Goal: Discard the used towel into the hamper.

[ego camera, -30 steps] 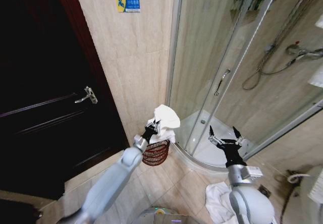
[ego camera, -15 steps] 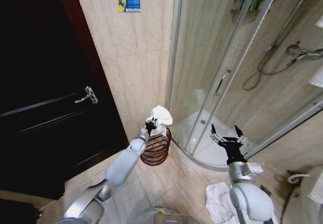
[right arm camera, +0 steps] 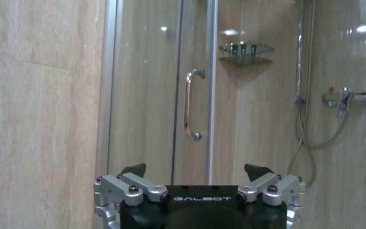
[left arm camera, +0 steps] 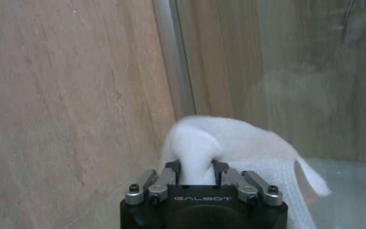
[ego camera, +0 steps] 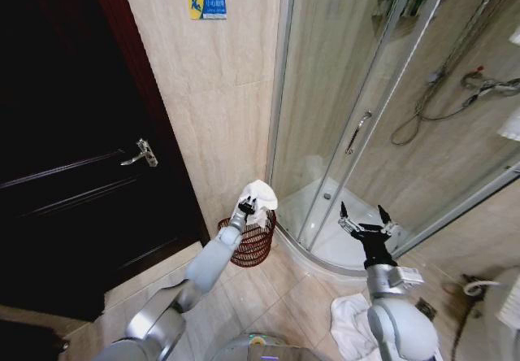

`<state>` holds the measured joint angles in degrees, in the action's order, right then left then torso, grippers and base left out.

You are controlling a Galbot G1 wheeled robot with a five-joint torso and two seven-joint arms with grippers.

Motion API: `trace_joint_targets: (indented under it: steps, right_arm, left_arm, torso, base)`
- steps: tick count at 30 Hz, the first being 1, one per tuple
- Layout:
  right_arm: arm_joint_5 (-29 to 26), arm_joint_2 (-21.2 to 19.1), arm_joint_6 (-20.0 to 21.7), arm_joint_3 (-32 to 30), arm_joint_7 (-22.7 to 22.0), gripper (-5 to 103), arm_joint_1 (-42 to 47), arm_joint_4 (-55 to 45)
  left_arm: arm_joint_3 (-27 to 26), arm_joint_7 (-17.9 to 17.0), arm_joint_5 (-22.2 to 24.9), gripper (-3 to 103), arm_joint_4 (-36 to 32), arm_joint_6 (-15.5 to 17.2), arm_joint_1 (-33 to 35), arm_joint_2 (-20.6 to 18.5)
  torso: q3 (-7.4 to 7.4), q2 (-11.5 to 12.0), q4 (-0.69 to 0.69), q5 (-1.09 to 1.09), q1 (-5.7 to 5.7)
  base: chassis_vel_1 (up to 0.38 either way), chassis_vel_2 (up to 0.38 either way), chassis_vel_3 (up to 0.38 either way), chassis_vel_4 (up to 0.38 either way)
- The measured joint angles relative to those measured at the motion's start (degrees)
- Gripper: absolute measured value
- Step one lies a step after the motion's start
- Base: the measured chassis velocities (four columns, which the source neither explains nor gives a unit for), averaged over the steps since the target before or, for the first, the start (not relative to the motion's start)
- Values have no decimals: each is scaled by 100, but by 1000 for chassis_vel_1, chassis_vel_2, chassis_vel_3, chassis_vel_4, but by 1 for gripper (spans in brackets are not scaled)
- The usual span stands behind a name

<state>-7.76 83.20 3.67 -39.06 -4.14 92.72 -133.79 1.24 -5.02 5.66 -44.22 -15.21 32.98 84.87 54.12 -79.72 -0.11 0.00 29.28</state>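
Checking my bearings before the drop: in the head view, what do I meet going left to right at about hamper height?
Dark door → hamper with the left hand holding the towel above it → shower tray → right hand.

Left claw (ego camera: pixel 244 207) holds white towel (ego camera: pixel 260 195) above the hamper (ego camera: pixel 249 244).

Silver arms, black GALBOT-marked end effectors
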Motion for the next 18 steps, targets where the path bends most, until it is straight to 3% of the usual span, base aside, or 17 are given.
trace_joint_targets:
  steps: [2,6,10,11,16,18]
  right_arm:
    - [-75,-30,2,-51,2,100,20,-57]
    - [-143,-64,3,-92,3,100,22,-81]
    - [-174,-70,0,-116,4,100,3,-77]
    - [-174,-70,0,-116,4,100,3,-77]
    - [-175,-64,-4,-103,1,100,8,-78]
    - [-176,-66,-3,-102,-4,100,-1,-79]
  left_arm:
    - [-97,-6,-173,46,145,20,-71,63]
    - [-205,-62,-273,52,338,23,-163,155]
    - [-346,-280,-445,74,495,84,-224,244]
    - [-346,-280,-445,74,495,84,-224,244]
    - [-406,-424,-431,94,139,89,-13,148]
    - [-433,-454,-357,94,-51,86,88,93]
  torso:
    - [0,0,1,1,0]
    - [0,0,1,0,0]
    - [0,0,1,0,0]
    - [0,0,1,0,0]
    - [0,0,1,0,0]
    - [0,0,0,-1,0]
  base:
    - [0,0,0,0]
    - [0,0,0,0]
    - [0,0,0,0]
    - [0,0,0,0]
    - [0,0,0,0]
    - [0,0,0,0]
